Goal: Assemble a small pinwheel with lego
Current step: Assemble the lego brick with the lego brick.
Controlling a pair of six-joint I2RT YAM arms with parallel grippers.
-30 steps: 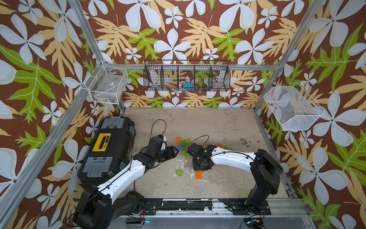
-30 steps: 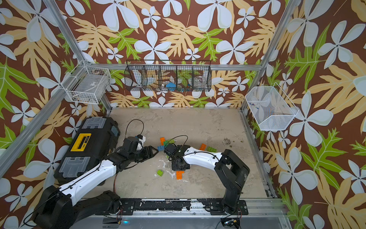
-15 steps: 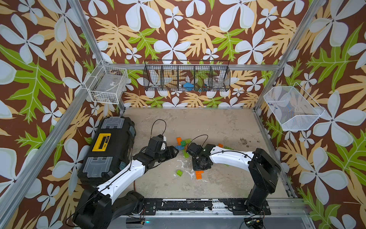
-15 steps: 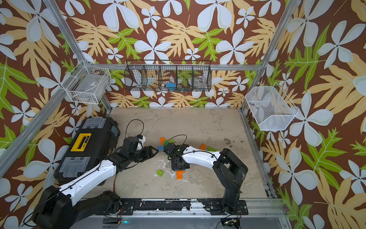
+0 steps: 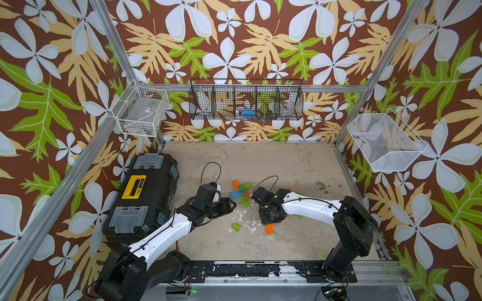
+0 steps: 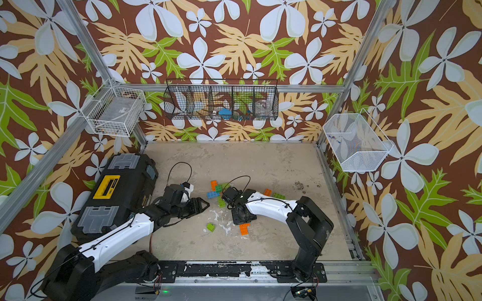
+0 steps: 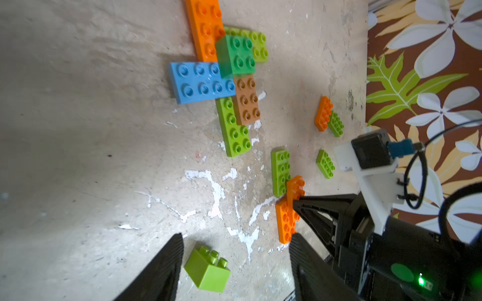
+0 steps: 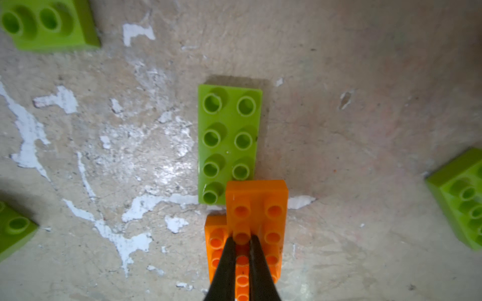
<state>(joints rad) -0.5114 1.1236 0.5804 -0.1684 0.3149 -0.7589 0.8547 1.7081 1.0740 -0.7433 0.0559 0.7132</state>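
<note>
Both arms low and inward — left tool [image 7: 236, 237] with jaws apart, right tool [image 8: 241, 239] tip-down with jaws together.

Black toolbox [image 5: 146, 198], white wire basket [image 5: 135, 127], black wire rack [image 5: 208, 110], mesh bin [image 5: 391, 161]

Tabletop [image 5: 287, 166]: I find it grey and concrete-like, with white scuffs. A black toolbox [image 5: 146, 198] lies on it outward of the left gripper [image 5: 233, 206]. Ahead of both grippers, between them, lies a joined cluster of bricks [image 5: 241, 191]: orange, blue, dark green, brown and lime. A loose lime cube [image 5: 236, 227] sits near the left gripper. At the tips of the right gripper [image 8: 241, 250], two orange plates [image 8: 257, 206] overlap, with a lime plate [image 8: 228, 140] touching them just ahead.
</note>
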